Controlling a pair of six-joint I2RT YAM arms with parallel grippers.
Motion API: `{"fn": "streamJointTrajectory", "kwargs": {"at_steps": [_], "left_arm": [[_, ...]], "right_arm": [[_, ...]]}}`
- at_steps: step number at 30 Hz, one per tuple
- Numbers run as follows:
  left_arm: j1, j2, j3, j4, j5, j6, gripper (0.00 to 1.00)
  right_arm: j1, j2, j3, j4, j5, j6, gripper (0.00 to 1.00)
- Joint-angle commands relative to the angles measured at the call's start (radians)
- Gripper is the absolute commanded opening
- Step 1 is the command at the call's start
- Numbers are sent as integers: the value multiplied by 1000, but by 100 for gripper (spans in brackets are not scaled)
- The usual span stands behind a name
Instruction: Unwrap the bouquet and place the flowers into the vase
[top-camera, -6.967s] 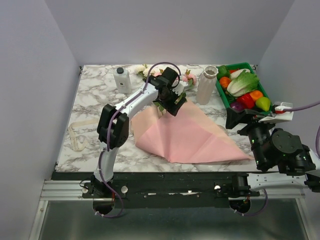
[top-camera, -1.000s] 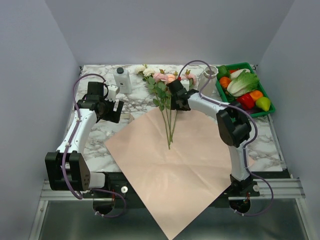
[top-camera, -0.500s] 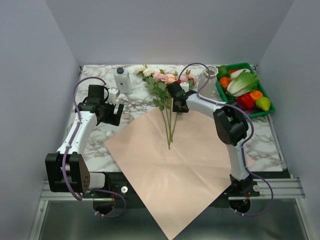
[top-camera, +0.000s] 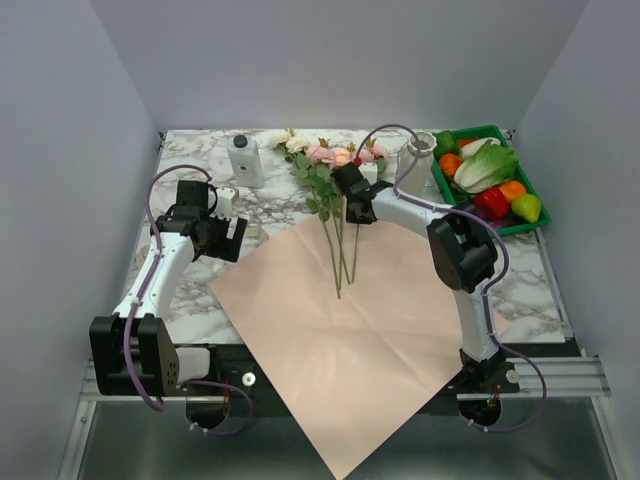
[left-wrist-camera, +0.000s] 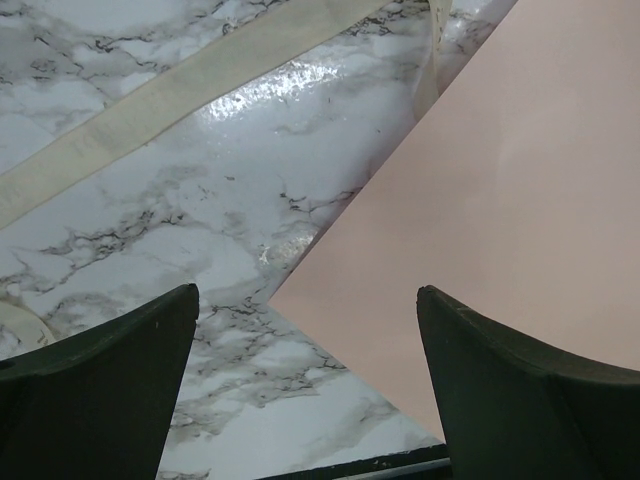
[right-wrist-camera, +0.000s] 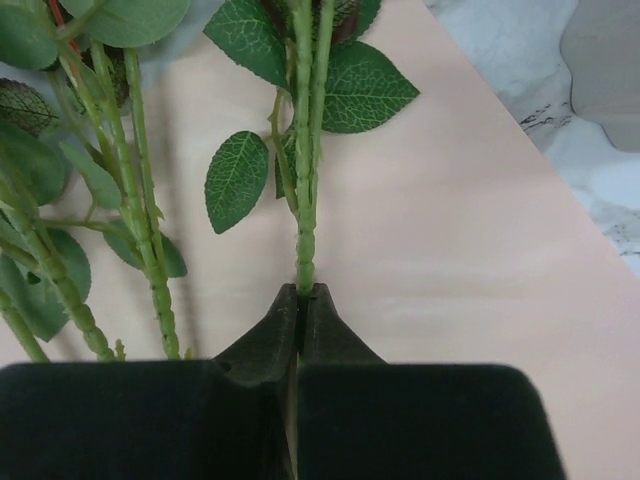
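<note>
Right jaws clenched on flower stem (right-wrist-camera: 303, 215) over pink paper (right-wrist-camera: 450, 260); left jaws wide apart.

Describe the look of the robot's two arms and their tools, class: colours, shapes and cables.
The left arm and right arm both have white links between bulky black joints, and a purple cable loops along each. The left tool and right tool each carry two dark, matte fingers that taper to wedge-shaped tips.

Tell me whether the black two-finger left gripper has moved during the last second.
Yes, slightly: the left gripper has drifted down the top view, away from the short white capped bottle.
</note>
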Motion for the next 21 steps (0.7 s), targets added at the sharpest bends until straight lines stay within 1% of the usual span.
{"fn": "streamJointTrajectory", "kwargs": {"at_steps": [1, 7, 8, 11, 12, 14, 15, 16, 18, 20, 21], "left_arm": [[13, -27, -17, 6, -11, -18, 99], [15, -31, -17, 9, -3, -29, 99], [15, -36, -18, 11, -2, -32, 99], [16, -39, -20, 12, 0, -32, 99], [16, -44, -21, 14, 1, -34, 99], [16, -44, -23, 15, 3, -35, 99], [16, -45, -23, 15, 9, -37, 99], [16, -47, -24, 17, 12, -38, 99], [18, -47, -26, 20, 18, -41, 99], [16, -48, -30, 23, 32, -46, 99], [16, -48, -33, 24, 41, -48, 99]], "right_arm": [[22, -132, -18, 52, 66, -21, 1], [39, -293, -69, 115, 101, -84, 1], [45, -345, -80, 132, 104, -97, 0], [65, -427, -123, 212, 103, -162, 1], [71, -491, -135, 279, 98, -185, 0], [105, -560, -198, 379, 97, -298, 1], [112, -592, -224, 501, 97, -350, 1], [123, -647, -244, 566, 112, -446, 0], [128, -677, -223, 656, 127, -522, 1], [126, -694, -187, 741, 201, -654, 1], [126, -696, -183, 863, 230, -706, 1]]}}
